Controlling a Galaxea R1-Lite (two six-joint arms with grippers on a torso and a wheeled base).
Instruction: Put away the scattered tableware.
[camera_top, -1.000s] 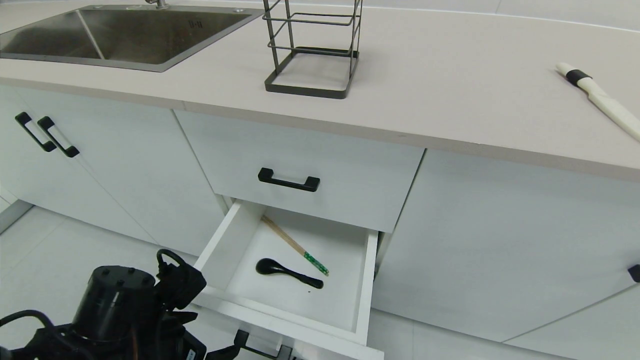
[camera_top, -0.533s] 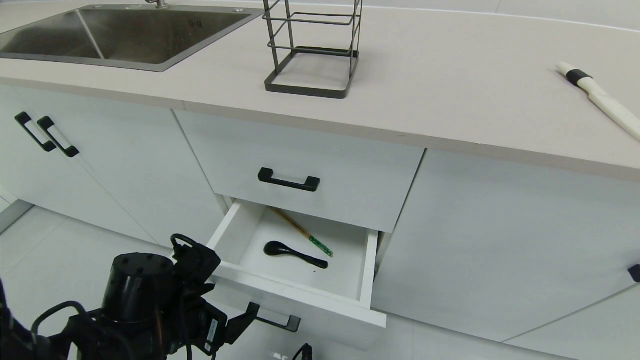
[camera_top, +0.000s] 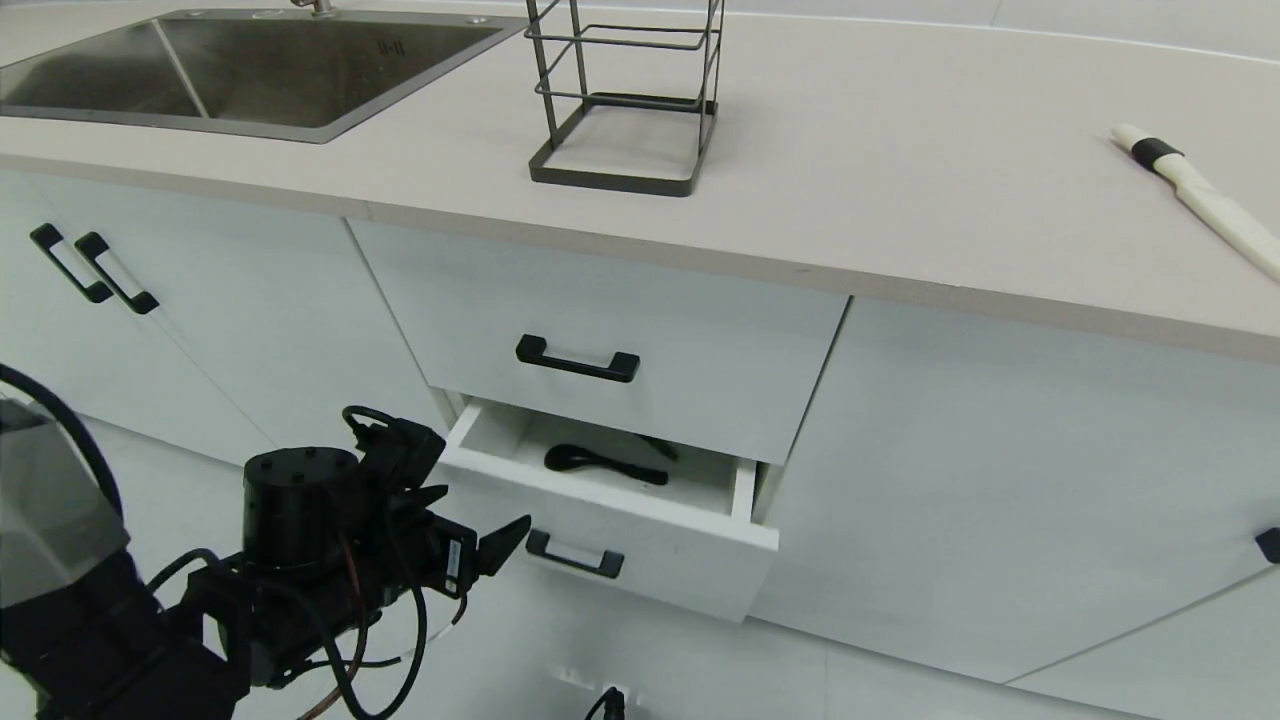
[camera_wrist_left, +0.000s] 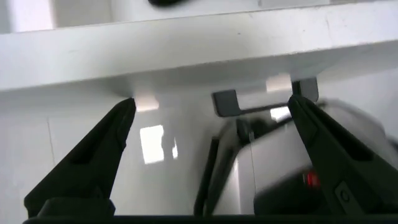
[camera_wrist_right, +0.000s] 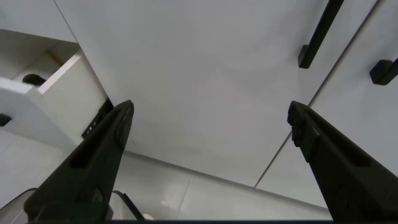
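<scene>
The lower drawer (camera_top: 600, 530) stands a little way out of the cabinet. Inside it lies a black spoon (camera_top: 600, 462), just clear of the upper drawer's front; the chopsticks are all but hidden behind it. My left gripper (camera_top: 495, 548) is open, its fingertips right at the drawer's front panel, just left of the black handle (camera_top: 573, 556). The left wrist view has the open gripper (camera_wrist_left: 211, 106) facing that panel and the handle (camera_wrist_left: 264, 102). My right gripper (camera_wrist_right: 209, 109) is open and holds nothing, facing the white cabinet front, with the drawer's corner (camera_wrist_right: 56, 81) off to one side.
On the counter (camera_top: 900, 180) lie a white knife with a black band (camera_top: 1200, 195) at the far right and a dark wire rack (camera_top: 625, 100) in the middle. A steel sink (camera_top: 230, 70) sits at the back left. The upper drawer (camera_top: 600, 330) is closed.
The lower drawer has slid most of the way into the cabinet as my left gripper moved forward against its front. The spoon and chopsticks went in with it.
</scene>
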